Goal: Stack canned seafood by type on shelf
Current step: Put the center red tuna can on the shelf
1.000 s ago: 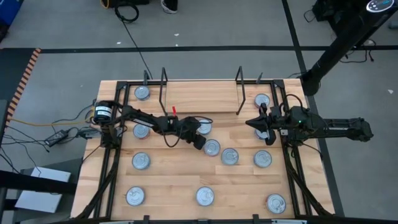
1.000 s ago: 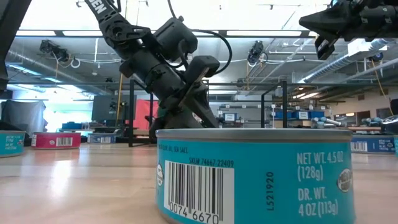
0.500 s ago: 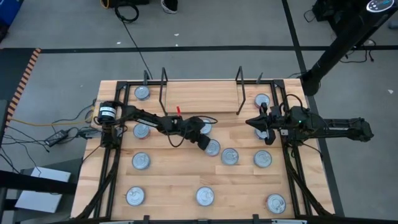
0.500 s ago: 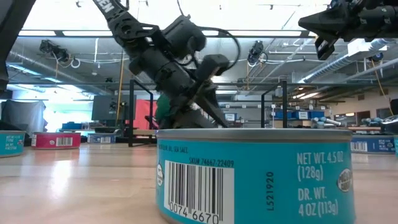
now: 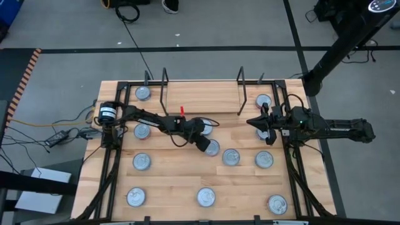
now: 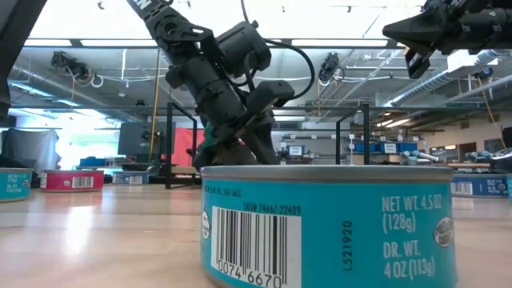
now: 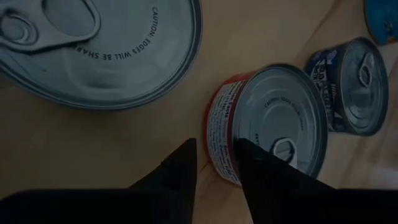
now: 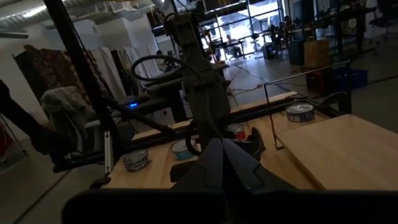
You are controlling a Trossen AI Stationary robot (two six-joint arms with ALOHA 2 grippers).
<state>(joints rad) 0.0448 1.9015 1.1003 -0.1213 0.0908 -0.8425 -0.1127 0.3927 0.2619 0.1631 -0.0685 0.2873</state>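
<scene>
Tins are lying scattered across the worktop (image 5: 181,187), the shelf (image 5: 200,95) bare. Left hand (image 7: 214,152), part open, is straddling the red tin's (image 7: 273,124) rim; it should seat deeper before squeezing. Right hand (image 5: 253,122) is hovering closed, far right.

The shelf (image 5: 201,100) stood at the far edge of the table (image 5: 175,181), between two tins (image 5: 143,93) at the far corners. The remaining tins lay in loose rows nearer the front. The left gripper (image 5: 204,143) was at mid-table, straddling the rim of one tin (image 7: 273,121). The right gripper (image 5: 252,122) hung over the right side.
</scene>
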